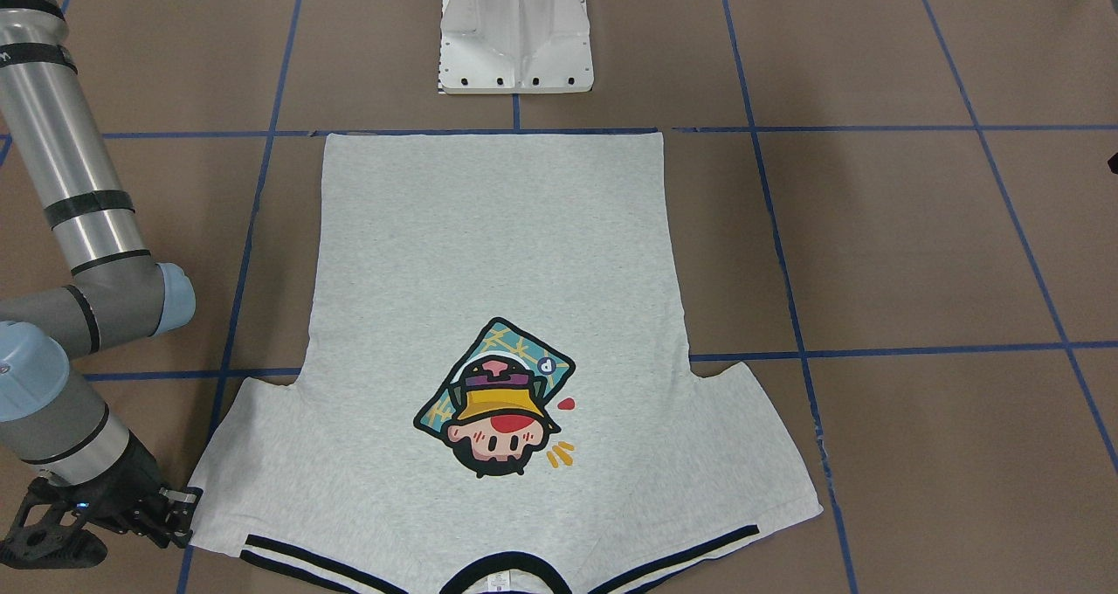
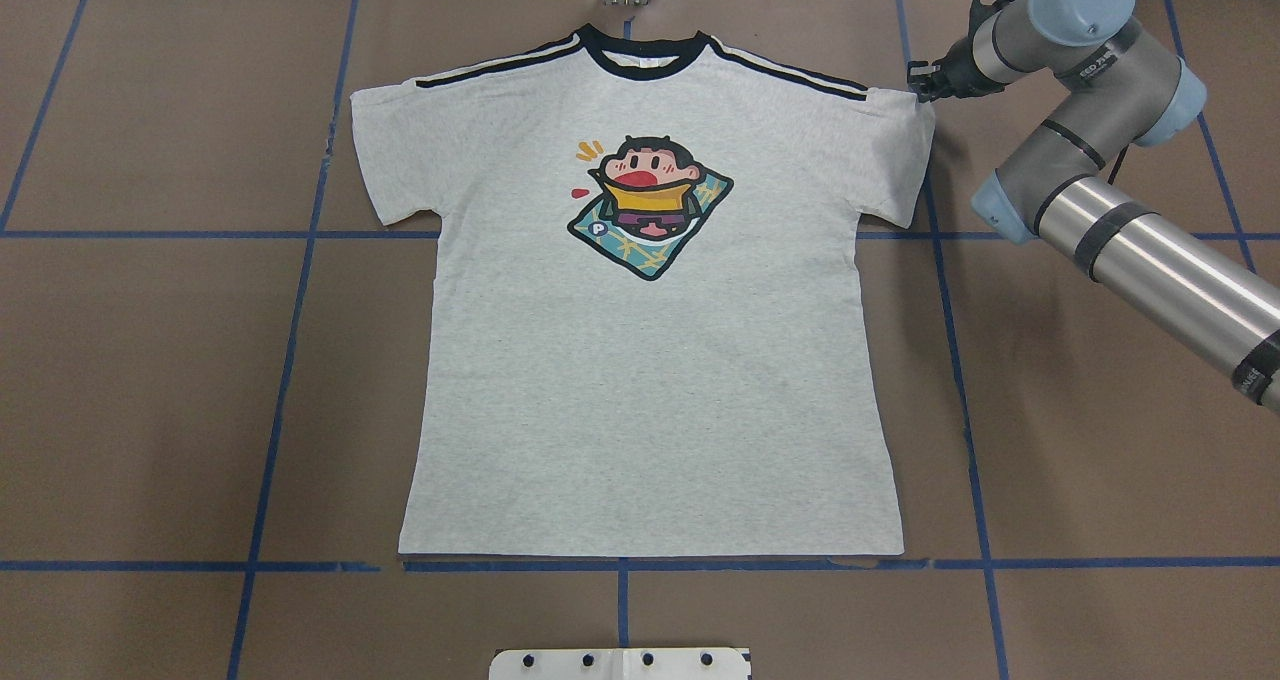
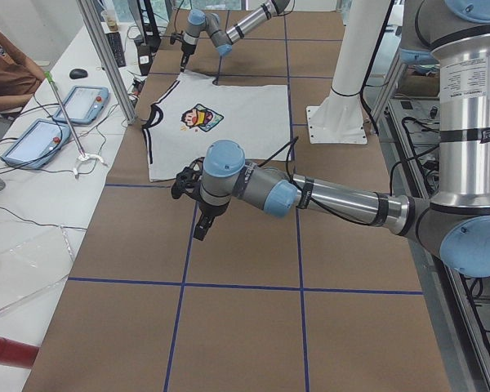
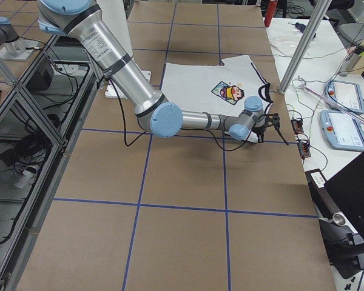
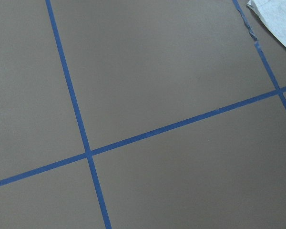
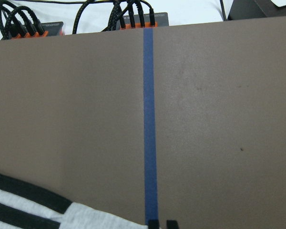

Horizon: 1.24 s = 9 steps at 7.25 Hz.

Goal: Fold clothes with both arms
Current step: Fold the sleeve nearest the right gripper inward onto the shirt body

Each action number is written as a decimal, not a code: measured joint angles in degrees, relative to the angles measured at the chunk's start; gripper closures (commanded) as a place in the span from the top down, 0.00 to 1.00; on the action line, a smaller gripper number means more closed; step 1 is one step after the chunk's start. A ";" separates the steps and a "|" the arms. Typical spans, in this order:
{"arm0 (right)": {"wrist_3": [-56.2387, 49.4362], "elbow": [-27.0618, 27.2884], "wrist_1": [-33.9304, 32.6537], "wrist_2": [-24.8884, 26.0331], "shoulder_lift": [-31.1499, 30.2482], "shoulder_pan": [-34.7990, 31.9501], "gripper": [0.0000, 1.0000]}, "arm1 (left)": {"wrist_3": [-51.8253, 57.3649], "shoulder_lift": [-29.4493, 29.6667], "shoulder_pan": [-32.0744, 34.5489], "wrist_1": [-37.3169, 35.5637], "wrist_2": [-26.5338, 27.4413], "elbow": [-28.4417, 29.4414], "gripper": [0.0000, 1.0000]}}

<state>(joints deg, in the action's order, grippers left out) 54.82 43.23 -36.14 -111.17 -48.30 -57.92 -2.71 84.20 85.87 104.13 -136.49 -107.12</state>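
Observation:
The light grey T-shirt (image 2: 650,360) lies flat and print side up on the brown table, collar towards the far edge; it also shows in the front view (image 1: 498,253). My right gripper (image 2: 918,85) is low at the outer corner of the shirt's right-hand sleeve, also seen in the front view (image 1: 183,515). In the right wrist view its fingertips (image 6: 153,223) stand almost together at the striped sleeve (image 6: 62,217), closing on its corner. My left gripper (image 3: 202,227) shows only in the exterior left view, raised over bare table beyond the other sleeve; I cannot tell whether it is open or shut.
The white pedestal (image 1: 515,35) stands just behind the shirt's hem. Blue tape lines (image 2: 290,360) grid the table. Cables and plugs (image 6: 133,19) lie along the far edge. A side bench holds tablets (image 3: 73,102), with a person (image 3: 8,65) sitting beside it.

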 measured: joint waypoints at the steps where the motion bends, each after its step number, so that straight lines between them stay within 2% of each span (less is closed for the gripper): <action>1: 0.29 0.73 0.04 -0.06 -0.12 0.00 0.00 | -0.01 0.00 0.00 -0.02 -0.02 0.03 1.00; 4: 11.43 6.74 -0.31 0.89 1.28 3.86 0.00 | -0.03 0.07 0.00 -0.04 -0.08 0.06 1.00; 5: 15.62 6.30 -1.03 2.81 4.07 6.03 0.00 | -0.09 0.08 0.00 -0.06 -0.09 0.05 1.00; 7: 18.50 -0.20 -2.23 6.85 10.36 8.38 0.00 | -0.17 0.09 0.00 -0.07 -0.15 -0.03 1.00; 9: 18.78 -5.09 -2.44 9.95 13.26 8.66 0.00 | -0.19 0.08 0.00 -0.07 -0.15 -0.07 1.00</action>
<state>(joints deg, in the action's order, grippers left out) 73.60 38.14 -38.58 -101.22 -35.04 -49.27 -2.90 84.28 85.87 104.06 -136.65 -107.19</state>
